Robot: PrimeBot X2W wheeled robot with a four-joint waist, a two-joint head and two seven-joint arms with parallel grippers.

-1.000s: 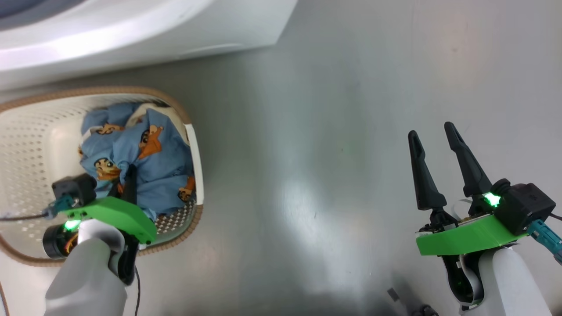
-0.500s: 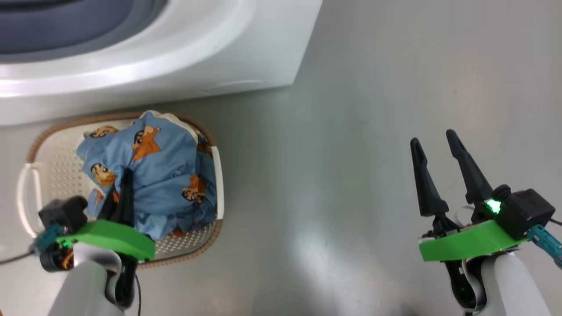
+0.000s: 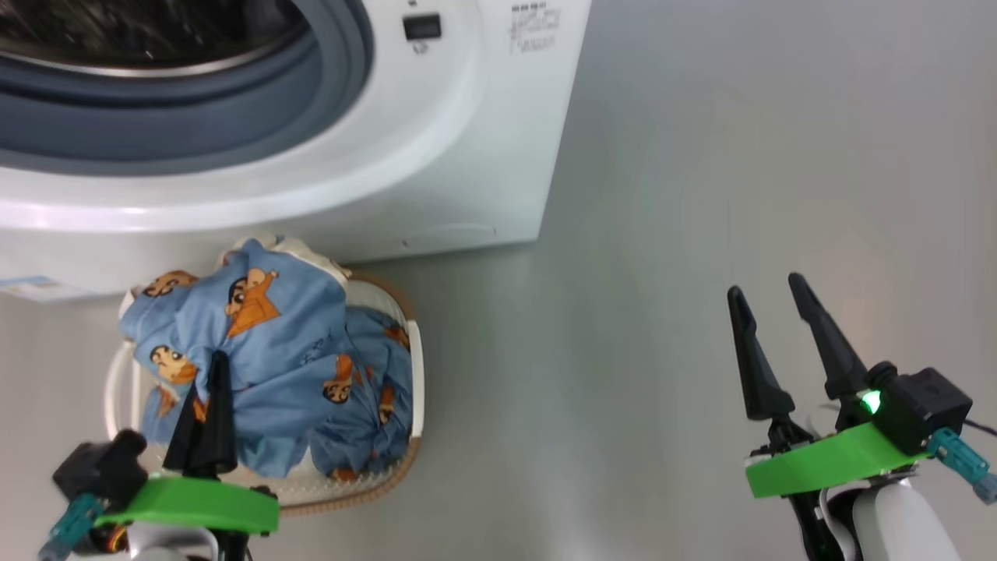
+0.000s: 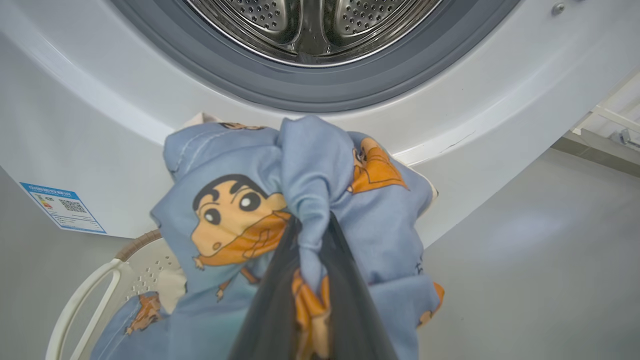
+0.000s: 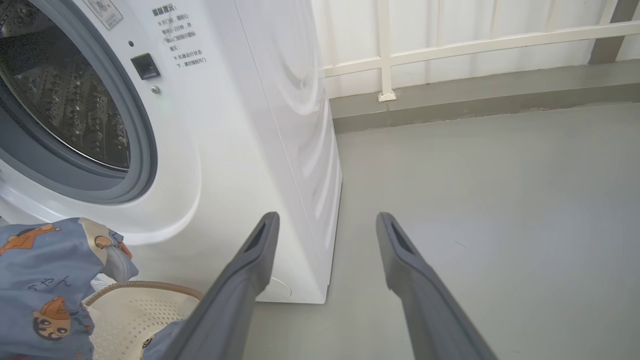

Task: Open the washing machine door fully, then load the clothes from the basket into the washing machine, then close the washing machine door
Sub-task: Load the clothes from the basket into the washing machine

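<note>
Left tool (image 3: 216, 372) is clamped on a fold of the cartoon-print clothes (image 3: 288, 343), which within the last second have risen from deep in the basket (image 3: 417, 374) to bulge above its rim, so loading has begun. The right tool (image 3: 767, 287) hangs spread and empty above the floor (image 3: 701, 156). The left wrist view shows the steel drum (image 4: 310, 25) of the washing machine (image 4: 75, 115) open straight ahead, barely glimpsed in the head view.

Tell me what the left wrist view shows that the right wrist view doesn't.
Left wrist view: the left gripper shut on the clothes, a blue label, the basket handle. Right wrist view: the open right gripper over the floor, a white railing, printed text on the washing machine. Both: the machine's steel drum, grey gasket, clothes and basket.
</note>
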